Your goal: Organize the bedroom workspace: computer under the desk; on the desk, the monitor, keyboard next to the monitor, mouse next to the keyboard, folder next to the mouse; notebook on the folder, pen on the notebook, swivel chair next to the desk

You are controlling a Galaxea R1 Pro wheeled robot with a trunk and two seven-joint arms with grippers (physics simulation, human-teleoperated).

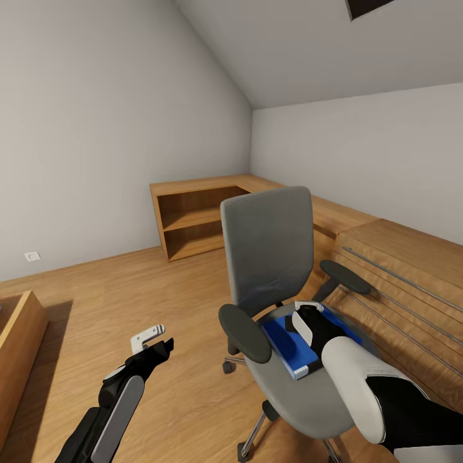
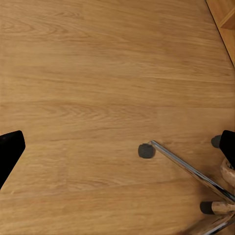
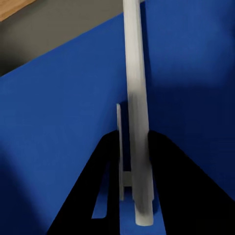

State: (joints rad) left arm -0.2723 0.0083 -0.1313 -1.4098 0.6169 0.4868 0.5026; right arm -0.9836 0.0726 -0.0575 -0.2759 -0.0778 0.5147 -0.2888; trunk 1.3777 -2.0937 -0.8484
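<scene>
Right end effector (image 1: 307,315) closed on pen (image 3: 136,107) over folder (image 1: 289,344), left end effector (image 1: 156,339) open

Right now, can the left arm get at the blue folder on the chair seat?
Probably not easily: the folder lies behind the chair's near armrest, the right gripper is already on it, and the left gripper hangs over bare floor.

- The left arm (image 1: 109,411) was black-cased, with a long matte grey oval panel along its forearm.
- Its left gripper (image 1: 156,339) carried a small white bracket with two dark holes above a black, angular finger housing.
- The right arm (image 1: 366,392) showed a bulbous glossy white shell, followed by a black section and another white piece.
- The right gripper (image 1: 307,319) was black with a white curved collar.
</scene>
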